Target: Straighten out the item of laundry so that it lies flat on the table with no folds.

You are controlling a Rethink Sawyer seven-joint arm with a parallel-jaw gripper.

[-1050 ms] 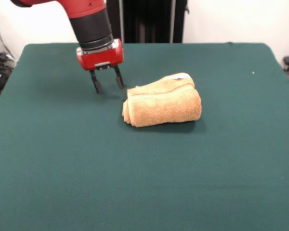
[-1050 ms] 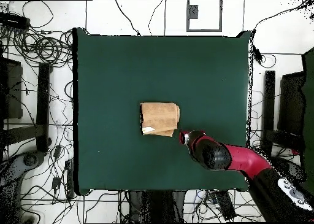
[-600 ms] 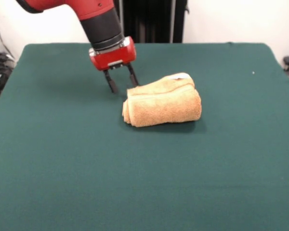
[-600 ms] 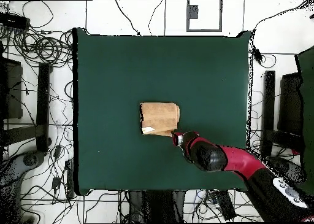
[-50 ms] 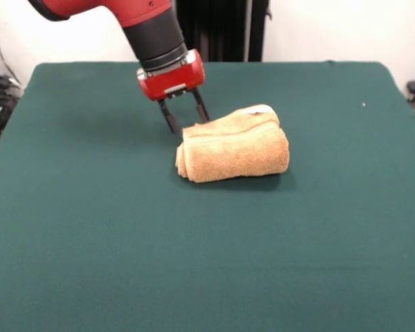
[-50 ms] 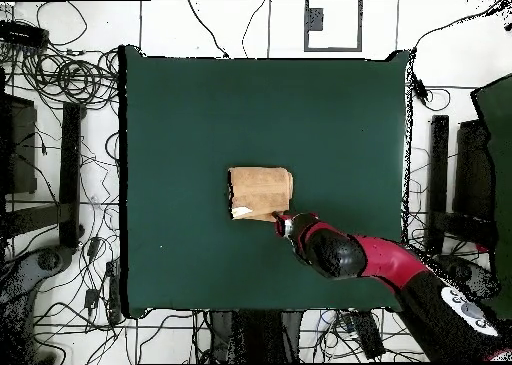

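- Behind my table a pale wall [image 5: 346,28] runs across the back, evenly lit.
- A dark upright stand [image 5: 218,28] rises against it – black posts, close together.
- From above, the floor [image 6: 60,311] around me is white and littered with black cables [image 6: 70,76].
- Dark frames and stands [image 6: 70,171] sit on both sides – one pale square [image 6: 333,23] lies beyond the far edge.

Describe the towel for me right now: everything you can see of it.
The towel is orange-tan terry, folded into a thick, roll-like bundle of several layers, with the layered edges showing at its end nearest the hand. A white label shows at its top far corner. It lies near the middle of the green table, not yet spread. The open hand hangs just behind that end; contact cannot be told.
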